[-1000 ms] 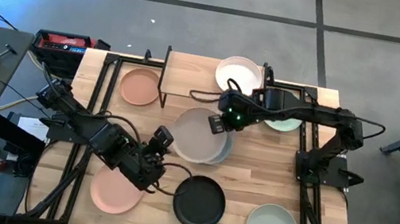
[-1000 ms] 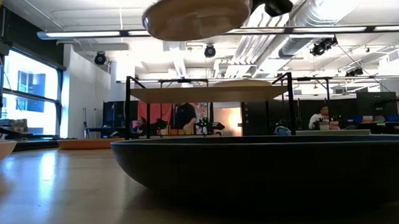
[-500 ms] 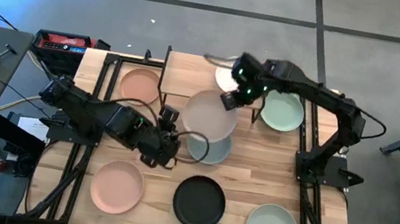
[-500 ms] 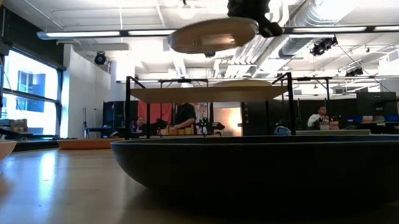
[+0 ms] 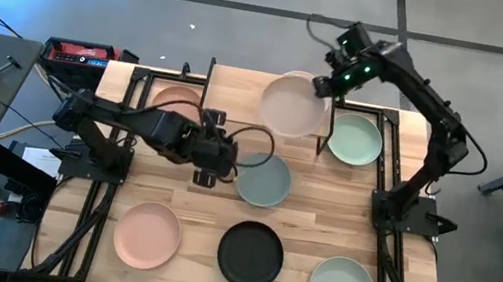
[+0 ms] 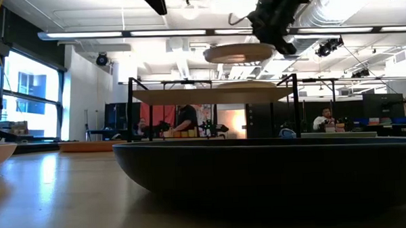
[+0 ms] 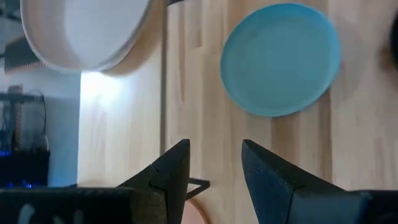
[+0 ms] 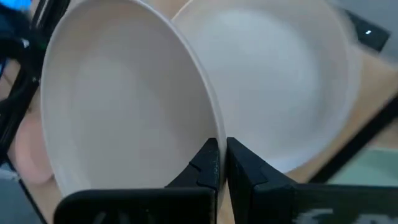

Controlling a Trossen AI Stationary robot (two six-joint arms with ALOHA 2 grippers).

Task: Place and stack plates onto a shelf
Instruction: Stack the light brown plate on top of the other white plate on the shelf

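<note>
Wooden tabletop (image 5: 324,193) carries six plates off the shelf (image 5: 238,98), one white plate (image 8: 292,81) lies on it, and the right gripper (image 5: 323,89), pinched on a pale grey plate (image 5: 290,105), hangs above that, left gripper (image 5: 206,176) parted near the blue plate (image 5: 264,179); barely begun, I'd say.
</note>
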